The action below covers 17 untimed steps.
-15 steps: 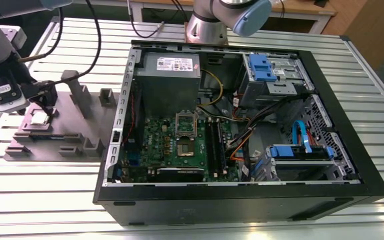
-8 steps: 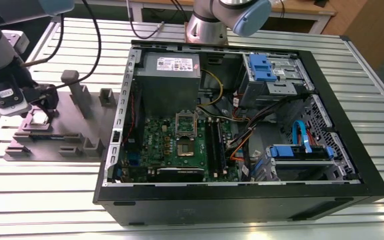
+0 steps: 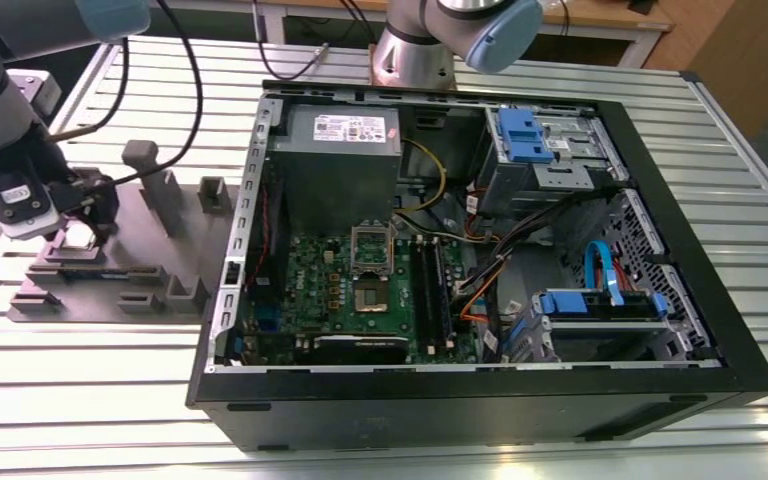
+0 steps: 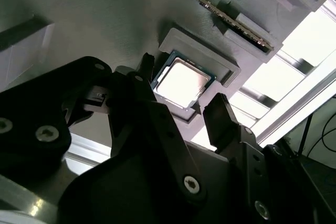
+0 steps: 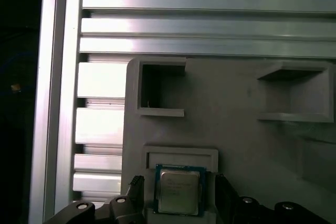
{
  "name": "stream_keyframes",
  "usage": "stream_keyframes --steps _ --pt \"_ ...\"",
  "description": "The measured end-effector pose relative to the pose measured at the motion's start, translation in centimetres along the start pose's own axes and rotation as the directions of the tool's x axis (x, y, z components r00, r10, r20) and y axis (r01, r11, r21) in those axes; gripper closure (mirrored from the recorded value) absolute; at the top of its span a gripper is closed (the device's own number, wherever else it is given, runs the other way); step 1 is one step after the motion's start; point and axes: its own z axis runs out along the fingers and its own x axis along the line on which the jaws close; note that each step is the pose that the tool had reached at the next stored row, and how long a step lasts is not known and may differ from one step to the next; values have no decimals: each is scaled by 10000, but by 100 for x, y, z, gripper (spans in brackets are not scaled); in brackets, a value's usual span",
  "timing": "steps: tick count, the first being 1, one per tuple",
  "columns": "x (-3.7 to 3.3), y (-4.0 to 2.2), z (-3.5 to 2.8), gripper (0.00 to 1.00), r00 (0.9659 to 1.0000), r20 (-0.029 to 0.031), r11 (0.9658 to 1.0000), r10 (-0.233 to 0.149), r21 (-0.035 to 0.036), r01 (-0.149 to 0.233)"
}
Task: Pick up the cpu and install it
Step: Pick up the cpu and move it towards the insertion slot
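The pick-up step is in hand. The cpu (image 4: 182,81) lies flat, shiny side up, in a shallow pocket of the grey tray (image 3: 131,290), near the tray's edge that faces away from the case (image 3: 491,400). The tray rests on the slatted bench (image 3: 91,380), and the case stands just beside the tray on the exterior view's right. The socket (image 3: 373,262) shows on the board inside the case, well apart from the tray.

The gripper (image 4: 182,85) hangs directly over the pocket. Its fingers (image 4: 223,116) are apart, one on each side of the cpu, and in both wrist views a gap shows between each tip and the chip's edge. Nothing is gripped; the cpu sits untouched in the tray. I cannot tell whether the tips are level with the chip or just above it.

By my reading, the grasp calls for the tips to sit low enough in the pocket to meet the thin rim, squared to two opposite edges. The closing should be even, so the chip is not tipped or pushed against the pocket wall.
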Motion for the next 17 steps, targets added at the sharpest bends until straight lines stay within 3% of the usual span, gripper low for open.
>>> stream_keyframes --steps 13,15,16,17 --pt "-2 -11 36 35 10000 4 10000 76 2 -76" --pt "-2 -11 36 36 10000 5 10000 76 1 -76" --pt "-2 -11 36 44 10000 5 10000 77 1 -77" --pt "-2 -11 36 44 10000 5 10000 76 2 -76"
